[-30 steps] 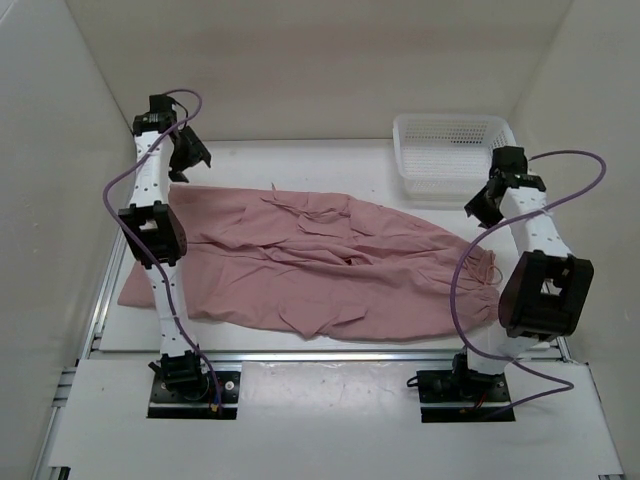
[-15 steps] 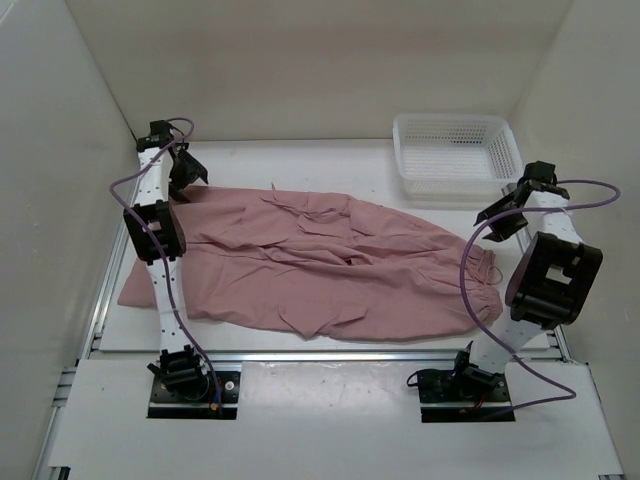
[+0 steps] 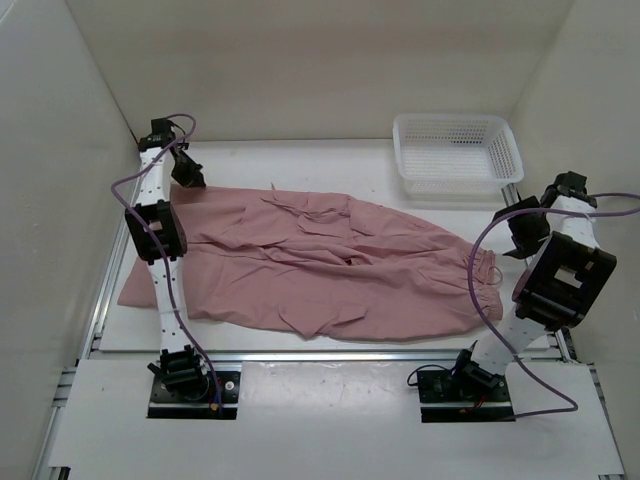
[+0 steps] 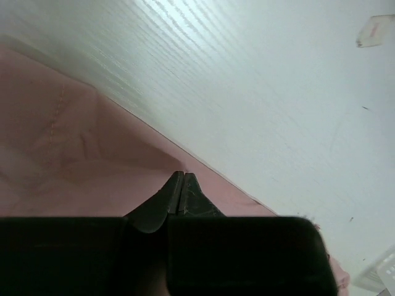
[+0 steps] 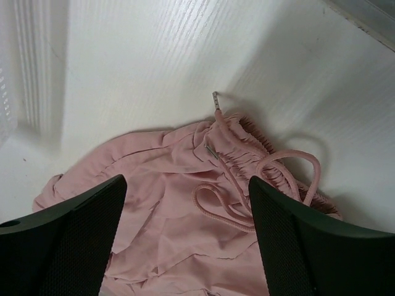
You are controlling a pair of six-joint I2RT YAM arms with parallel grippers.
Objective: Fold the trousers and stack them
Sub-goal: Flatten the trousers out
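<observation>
The dusty-pink trousers [image 3: 320, 265] lie spread across the table, legs to the left and gathered waist [image 3: 482, 275] to the right. My left gripper [image 3: 188, 172] points down at the far left corner of a leg. In the left wrist view its jaws [image 4: 180, 176] are shut tip to tip on the pink cloth [image 4: 74, 154] close to its edge. My right gripper [image 3: 524, 236] hangs just right of the waist. In the right wrist view it is open [image 5: 185, 185] above the gathered waistband and its looped drawstring [image 5: 284, 166], with nothing between the fingers.
A white mesh basket [image 3: 455, 150] stands at the back right of the table, just beyond the right arm; its corner shows in the left wrist view [image 4: 386, 271]. White walls close in on three sides. A metal rail [image 3: 330, 355] runs along the table's near edge.
The left gripper has shut at the leg's far corner. The right gripper has swung right and nearer, out past the waist, and opened wider.
</observation>
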